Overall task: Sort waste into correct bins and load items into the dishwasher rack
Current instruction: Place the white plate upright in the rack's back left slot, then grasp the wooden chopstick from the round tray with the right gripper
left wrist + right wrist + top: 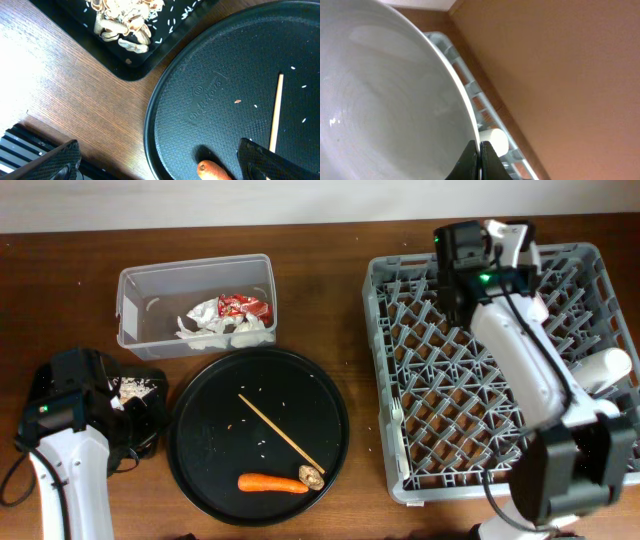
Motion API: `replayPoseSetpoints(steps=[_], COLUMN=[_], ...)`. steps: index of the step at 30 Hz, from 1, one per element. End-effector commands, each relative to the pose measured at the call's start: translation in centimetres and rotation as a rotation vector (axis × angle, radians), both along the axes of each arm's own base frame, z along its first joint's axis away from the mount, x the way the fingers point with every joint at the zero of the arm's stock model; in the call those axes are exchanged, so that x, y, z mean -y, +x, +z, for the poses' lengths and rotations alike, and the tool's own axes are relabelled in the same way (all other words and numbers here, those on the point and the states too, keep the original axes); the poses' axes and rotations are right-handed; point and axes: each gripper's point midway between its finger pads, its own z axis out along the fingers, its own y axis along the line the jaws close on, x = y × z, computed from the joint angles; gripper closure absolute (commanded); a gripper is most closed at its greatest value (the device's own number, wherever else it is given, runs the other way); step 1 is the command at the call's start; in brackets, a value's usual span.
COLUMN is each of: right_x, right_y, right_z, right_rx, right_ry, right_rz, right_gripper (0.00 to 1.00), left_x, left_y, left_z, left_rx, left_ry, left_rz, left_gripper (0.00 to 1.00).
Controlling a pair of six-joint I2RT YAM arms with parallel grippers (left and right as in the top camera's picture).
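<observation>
Brown wooden table [60, 300] carries everything. We judge the work well advanced: napkins [215, 328] and red wrapper [245, 306] lie in the clear tub [195, 268], nut shells [125, 20] in the black tray [145, 62]. The carrot [272, 483] and wooden stick [280, 430] wait on the round tray [210, 440]. Our right gripper [479, 150] is clamped on the pale plate [385, 90] at the rack [400, 380]'s far side. Our left gripper [160, 162] hangs with its fingers apart. A stamped script word on the round tray begins "Deli"; the rest we cannot read.
</observation>
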Motion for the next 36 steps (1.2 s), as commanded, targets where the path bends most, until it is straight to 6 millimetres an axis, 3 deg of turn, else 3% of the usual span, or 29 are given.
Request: replayPoseSetpoints(steps=[1,3,6,9,10,11,12,13,14,17,19,21,22,23,24,25,27,32,35,36], right_x=[-0.7,-1.8,-4.3,-9.8,-12.2,-13.5,-14.6,-15.3,-15.2,-15.2,-16.3,-17.2,-18.2,-19.0,-20.9,-23.9,-26.7,-32.9,-38.4,-39.3], right_y=[1.5,2.2,2.9,2.7,2.1,1.4,0.7,0.0,-0.7,-2.8,-4.5,-5.9,-7.7,-8.6,-9.8,-11.4,-13.4,-17.2,-19.1,-19.4], right_z=[-3.2,-5.5,-5.6,-5.7,-6.0,-6.2,-6.4,-6.6,-6.6,-3.9,-0.6,1.3,2.6,2.8,2.5,1.7,0.4,-5.9,-11.8,-13.0], right_rx=[-0.045,-0.086,-0.073,-0.105,-0.142,-0.178,-0.211,-0.247,-0.262,-0.210,-0.125,-0.093,-0.108,-0.124,-0.192,-0.305,-0.414,-0.712,-0.882,-0.900], right_ry=[0.062,0.130,0.153,0.144,0.134,0.122,0.111,0.102,0.119,0.235,0.425,0.548,0.640,0.698,0.781,0.896,1.033,0.996,0.943,0.946], right_rz=[0.027,0.067,0.129,0.249,0.304,0.336,0.362,0.381,0.373,0.376,0.456,0.524,0.609,0.643,0.745,0.890,0.969,1.061,1.122,1.105], right_gripper=[0.96,0.96,0.96,0.96,0.83,0.53,0.34,0.23,0.21,0.19,0.15,0.12,0.12,0.10,0.10,0.10,0.11,0.11,0.23,0.24], left_x=[-0.2,-0.2,-0.3,-0.3,-0.3,-0.3,-0.3,-0.3,-0.3,-0.3,-0.3,-0.3,-0.3,0.1,0.3,0.3,0.3,0.3,0.3,0.3], left_y=[0.0,0.1,0.2,0.3,0.3,0.3,0.3,0.3,0.3,0.3,0.3,0.3,0.3,0.4,0.5,0.5,0.5,0.5,0.5,0.5], left_z=[0.5,0.5,0.6,0.6,0.6,0.6,0.6,0.6,0.6,0.6,0.6,0.6,0.6,0.6,0.6,0.6,0.6,0.6,0.6,0.6], left_rx=[0.015,0.017,0.023,0.026,0.026,0.026,0.026,0.026,0.026,0.026,0.026,0.026,0.027,0.033,0.038,0.038,0.038,0.038,0.037,0.038], left_ry=[0.009,0.010,0.012,0.013,0.013,0.013,0.013,0.013,0.013,0.013,0.013,0.013,0.011,-0.009,-0.022,-0.022,-0.022,-0.022,-0.022,-0.022], left_rz=[0.006,0.006,0.006,0.006,0.006,0.006,0.006,0.006,0.006,0.006,0.006,0.006,0.006,0.002,0.000,0.000,0.000,0.000,0.000,0.000], left_gripper=[0.01,0.01,0.01,0.01,0.01,0.01,0.01,0.01,0.01,0.01,0.01,0.01,0.01,0.01,0.01,0.01,0.01,0.01,0.01,0.01])
